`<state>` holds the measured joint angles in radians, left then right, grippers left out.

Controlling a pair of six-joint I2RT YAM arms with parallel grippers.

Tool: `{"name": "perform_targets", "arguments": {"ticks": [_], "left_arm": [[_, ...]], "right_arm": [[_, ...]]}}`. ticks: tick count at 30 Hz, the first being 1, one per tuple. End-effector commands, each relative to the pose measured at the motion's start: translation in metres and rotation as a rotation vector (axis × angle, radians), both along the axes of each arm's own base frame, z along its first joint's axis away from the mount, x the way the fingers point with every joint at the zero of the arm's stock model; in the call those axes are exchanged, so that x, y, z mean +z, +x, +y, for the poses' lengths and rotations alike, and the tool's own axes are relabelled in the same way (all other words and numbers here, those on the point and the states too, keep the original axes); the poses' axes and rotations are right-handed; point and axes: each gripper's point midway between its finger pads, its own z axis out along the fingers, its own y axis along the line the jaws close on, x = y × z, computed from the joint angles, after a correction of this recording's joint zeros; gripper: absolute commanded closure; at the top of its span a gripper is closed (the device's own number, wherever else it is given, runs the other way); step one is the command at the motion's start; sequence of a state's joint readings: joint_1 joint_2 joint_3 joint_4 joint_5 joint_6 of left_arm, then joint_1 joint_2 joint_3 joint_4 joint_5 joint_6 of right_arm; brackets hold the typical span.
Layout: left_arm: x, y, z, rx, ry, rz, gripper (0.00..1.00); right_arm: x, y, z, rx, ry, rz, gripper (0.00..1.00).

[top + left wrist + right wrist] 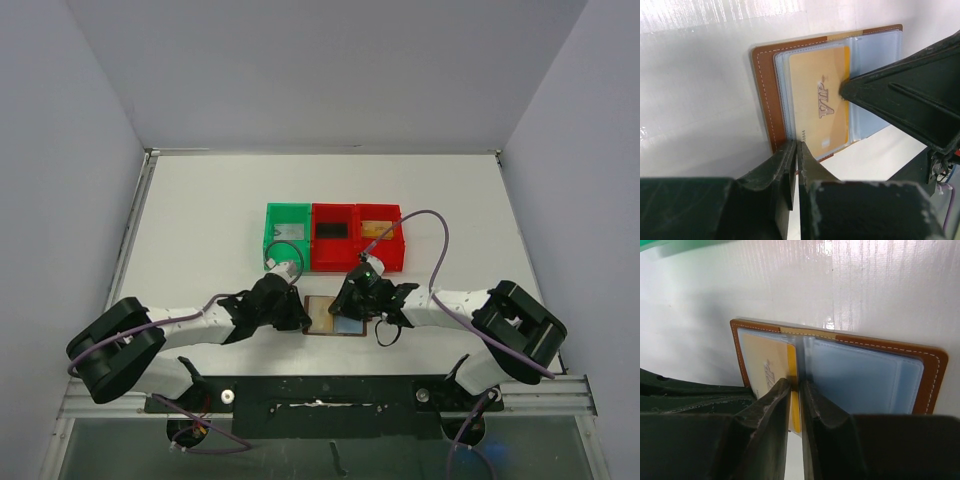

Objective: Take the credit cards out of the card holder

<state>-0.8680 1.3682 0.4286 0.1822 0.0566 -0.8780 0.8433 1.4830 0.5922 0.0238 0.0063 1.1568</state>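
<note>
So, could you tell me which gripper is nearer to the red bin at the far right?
Right. The right gripper is just on the robot's side of that red bin, at the card holder; the left gripper is farther left, nearer the green bin.

White table (200, 200), pale grey walls (320, 70) on three sides, even light

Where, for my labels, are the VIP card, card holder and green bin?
VIP card (815, 100), left wrist view, printed face.
card holder (935, 375), right wrist view, brown rim.
green bin (288, 207), top external view, far rim.
</note>
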Motion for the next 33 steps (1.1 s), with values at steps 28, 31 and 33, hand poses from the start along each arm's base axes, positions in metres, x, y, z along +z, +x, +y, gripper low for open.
{"name": "perform_targets", "arguments": {"ticks": [28, 31, 33], "left_arm": [[0.01, 0.014, 0.007, 0.039, 0.072, -0.051, 1.0], [0.011, 0.013, 0.007, 0.036, 0.066, -0.052, 1.0], [0.012, 0.013, 0.007, 0.034, 0.063, -0.053, 1.0]], "right_arm": [[0.009, 0.006, 0.002, 0.059, 0.018, -0.031, 0.7], [0.002, 0.005, 0.005, 0.054, 0.008, -0.013, 0.7], [-0.004, 0.004, 0.004, 0.05, -0.002, 0.001, 0.72]]}}
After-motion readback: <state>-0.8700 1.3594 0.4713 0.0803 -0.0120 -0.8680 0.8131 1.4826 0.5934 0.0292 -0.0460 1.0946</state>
